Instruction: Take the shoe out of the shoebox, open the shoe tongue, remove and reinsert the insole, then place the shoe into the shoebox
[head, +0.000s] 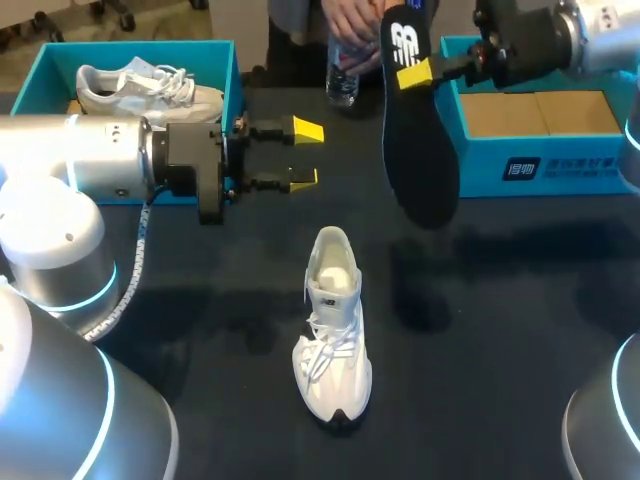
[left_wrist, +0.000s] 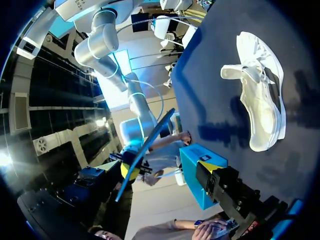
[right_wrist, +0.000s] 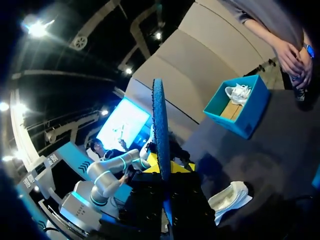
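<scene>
White shoe (head: 331, 340) upright on the bench (head: 480, 340), out of its box. Its long axis runs near to far: toe towards the robot, open collar and raised tongue on the far side.

Just beyond the shoe's collar and slightly to its left, the left tool (head: 304, 155) hovers with both yellow tips spread and nothing between them.

Farther beyond the shoe and to its right, the black insole (head: 415, 140) hangs above the bench. It is clamped near its upper end by the right tool (head: 418, 73), and its free lower end points down and back towards the shoe. The right wrist view shows the insole edge-on, rising from between that tool's fingers.

Farthest from the shoe: the shoebox (head: 540, 168) to its far right, showing only a cardboard insert, and a second box (head: 228, 75) to its far left holding another shoe (head: 150, 88).

Reinsertion probably depends on swinging the free end leftward and nearer, into line with the shoe's axis at the collar. The left tool is the nearer one for steadying the shoe.
</scene>
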